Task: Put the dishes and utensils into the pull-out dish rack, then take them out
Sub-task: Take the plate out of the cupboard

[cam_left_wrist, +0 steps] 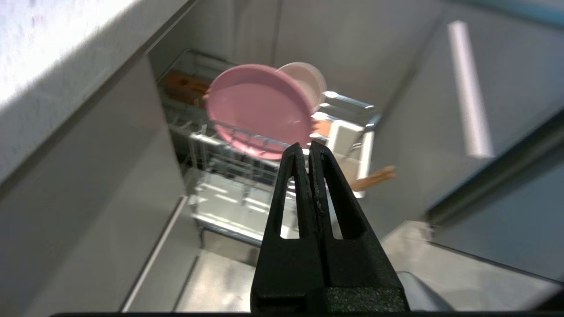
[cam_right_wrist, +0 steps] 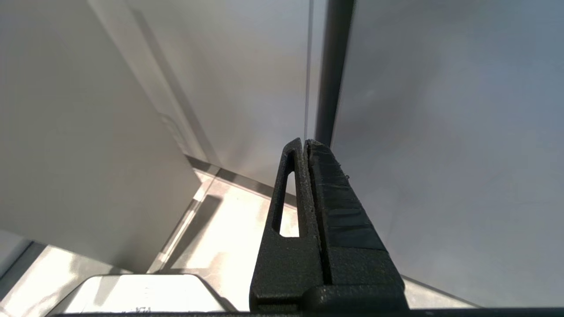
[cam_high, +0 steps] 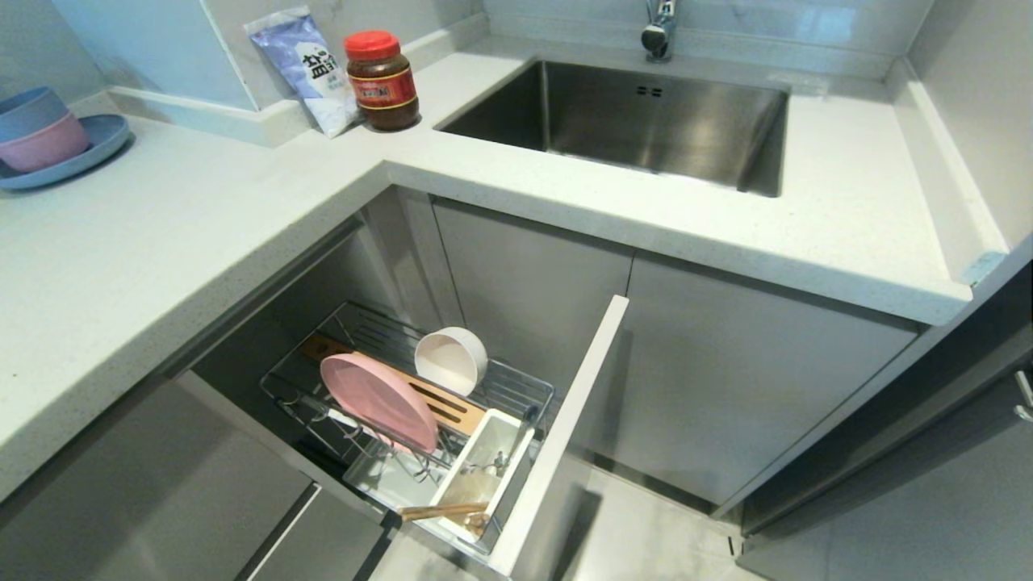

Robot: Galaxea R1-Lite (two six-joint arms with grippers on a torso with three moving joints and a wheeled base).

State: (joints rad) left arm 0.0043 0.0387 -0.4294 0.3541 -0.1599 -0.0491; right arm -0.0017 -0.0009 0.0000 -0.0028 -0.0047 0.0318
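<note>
The pull-out dish rack (cam_high: pixel 516 395) stands drawn out under the counter, its grey front panel (cam_high: pixel 565 428) on the right. A pale-pink plate (cam_high: pixel 378 401) stands on edge in the prongs, and a cream-white bowl (cam_high: pixel 450 360) lies tipped behind it. Light-wood chopsticks (cam_high: pixel 444 510) stick out of the white caddy (cam_high: pixel 483 468); a metal fork (cam_high: pixel 499 462) shows faintly inside. My left gripper (cam_left_wrist: pixel 307 149) is shut and empty, hanging back from the rack with the plate (cam_left_wrist: pixel 260 108) ahead of it. My right gripper (cam_right_wrist: pixel 304 143) is shut and empty, parked low by cabinet doors. Neither arm shows in the head view.
On the counter's far left a blue plate (cam_high: pixel 97 149) carries stacked blue and pink bowls (cam_high: pixel 39 129). A salt bag (cam_high: pixel 311 68) and a red-lidded jar (cam_high: pixel 382 81) stand at the back, beside the steel sink (cam_high: pixel 646 121). Grey cabinet fronts flank the rack.
</note>
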